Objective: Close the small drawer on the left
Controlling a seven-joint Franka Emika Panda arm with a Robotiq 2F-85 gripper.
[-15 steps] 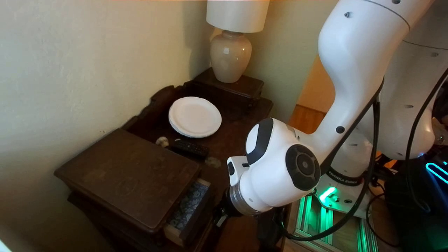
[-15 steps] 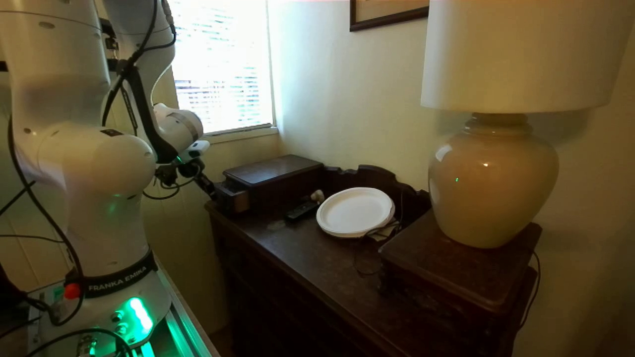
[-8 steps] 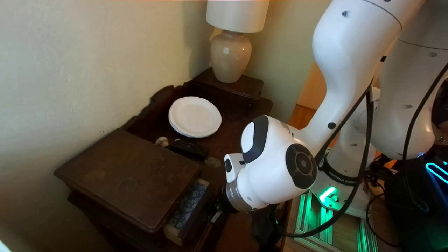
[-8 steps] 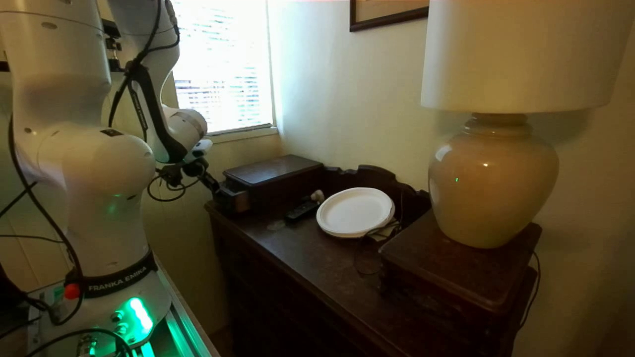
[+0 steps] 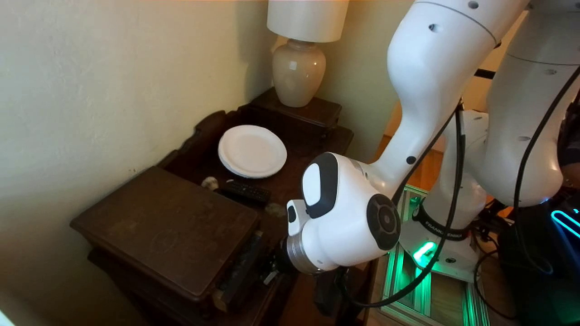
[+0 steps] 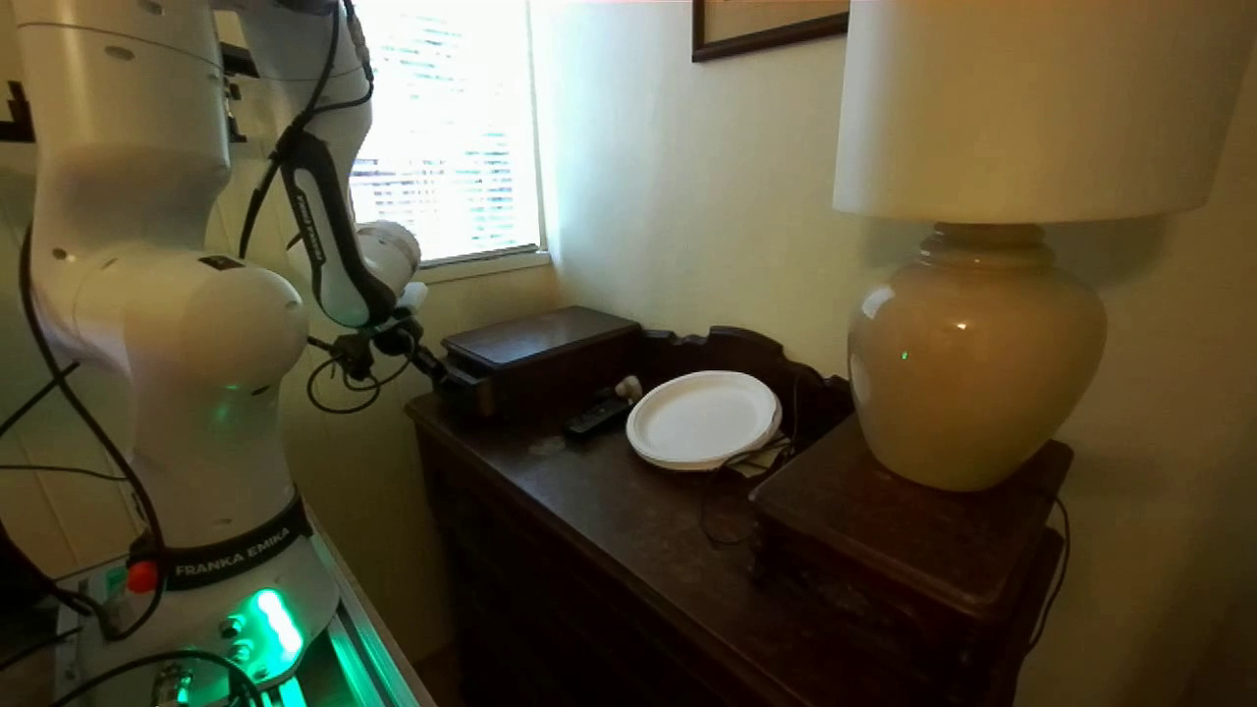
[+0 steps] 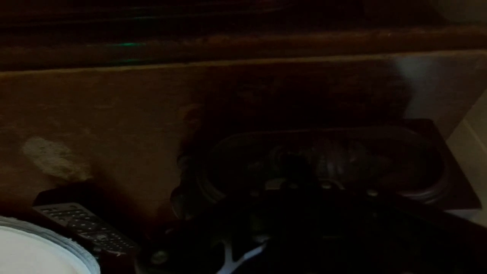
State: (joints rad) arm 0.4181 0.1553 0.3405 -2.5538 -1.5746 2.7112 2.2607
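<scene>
Small drawer slid deeper into its housing.
Long front, along housing's edge, faces the claw; whether clenched, unclear.

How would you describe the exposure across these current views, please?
Wrist view: very dark overall, the white plate brightest; in an exterior view, the window glares almost white; in an exterior view, the small drawer sits in deep shadow.

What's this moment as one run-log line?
small drawer: partly open; closing: unfinished; tool: at small drawer's front, jaws unclear; remote control, white plates: on dresser
</scene>
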